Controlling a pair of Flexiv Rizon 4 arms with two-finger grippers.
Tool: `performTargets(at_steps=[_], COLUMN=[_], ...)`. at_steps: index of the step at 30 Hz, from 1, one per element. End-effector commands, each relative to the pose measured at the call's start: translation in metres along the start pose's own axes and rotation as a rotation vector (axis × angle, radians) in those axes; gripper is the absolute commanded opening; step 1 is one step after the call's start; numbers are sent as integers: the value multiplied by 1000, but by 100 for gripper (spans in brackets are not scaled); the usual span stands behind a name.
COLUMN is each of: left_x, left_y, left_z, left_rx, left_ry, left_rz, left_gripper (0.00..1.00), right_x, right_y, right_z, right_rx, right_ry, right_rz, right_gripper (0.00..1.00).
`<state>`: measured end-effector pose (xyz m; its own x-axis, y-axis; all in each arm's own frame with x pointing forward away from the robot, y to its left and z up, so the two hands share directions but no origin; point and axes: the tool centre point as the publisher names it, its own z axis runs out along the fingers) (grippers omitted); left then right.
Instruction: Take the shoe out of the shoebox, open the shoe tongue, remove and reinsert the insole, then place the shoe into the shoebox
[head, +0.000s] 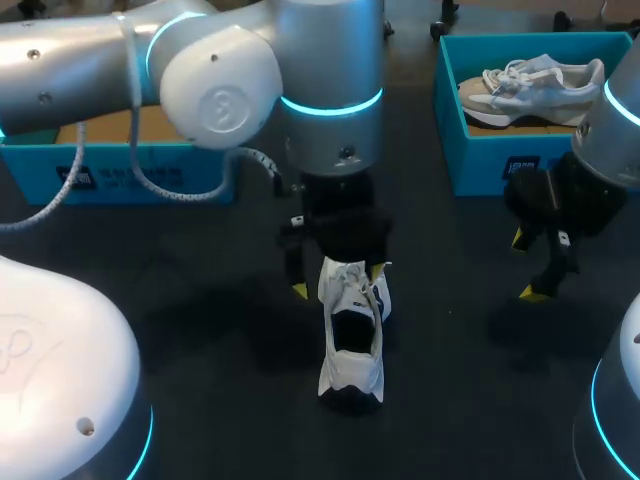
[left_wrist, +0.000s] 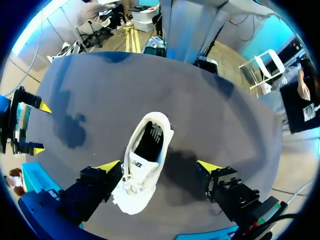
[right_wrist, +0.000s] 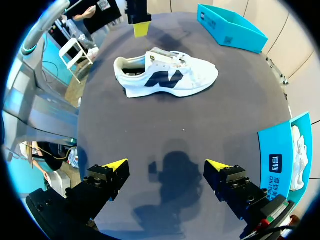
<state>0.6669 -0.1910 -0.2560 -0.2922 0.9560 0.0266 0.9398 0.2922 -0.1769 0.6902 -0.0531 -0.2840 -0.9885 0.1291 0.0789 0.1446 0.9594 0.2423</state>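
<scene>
left gripper (left_wrist: 159, 166), spread, straddling the white lace-up sneaker (head: 352, 335) at its laces; apparently tongue-opening; next: pinch tongue, pull back.

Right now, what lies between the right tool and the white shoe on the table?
Nothing: only bare dark table separates the right tool from the white shoe, clearest in the right wrist view.

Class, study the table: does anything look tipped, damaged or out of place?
Nothing stands out. The white shoe stands upright on the table, and a second shoe lies neatly inside the blue shoebox.
</scene>
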Motion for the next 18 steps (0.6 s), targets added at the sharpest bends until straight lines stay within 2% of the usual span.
performTargets(at_steps=[1, 3, 6, 7, 8, 18], left_x=[-12, -10, -7, -2, 2, 2], left_y=[-5, -11, -30, -37, -42, -42], left_z=[8, 11, 10, 4, -1, -1], left_rx=[29, 97, 131, 61, -1, -1], left_ry=[30, 42, 121, 3, -98, -98], left_rz=[-109, -196, -600, -762, -813, -813], left_gripper=[100, 100, 100, 100, 100, 100], right_x=[0, 0, 0, 0, 0, 0], right_y=[0, 0, 0, 0, 0, 0], right_z=[1, 1, 1, 1, 1, 1], right_rx=[1, 1, 1, 1, 1, 1], right_ry=[0, 0, 0, 0, 0, 0], right_rz=[-1, -1, -1, -1, -1, -1], right_gripper=[100, 100, 100, 100, 100, 100])
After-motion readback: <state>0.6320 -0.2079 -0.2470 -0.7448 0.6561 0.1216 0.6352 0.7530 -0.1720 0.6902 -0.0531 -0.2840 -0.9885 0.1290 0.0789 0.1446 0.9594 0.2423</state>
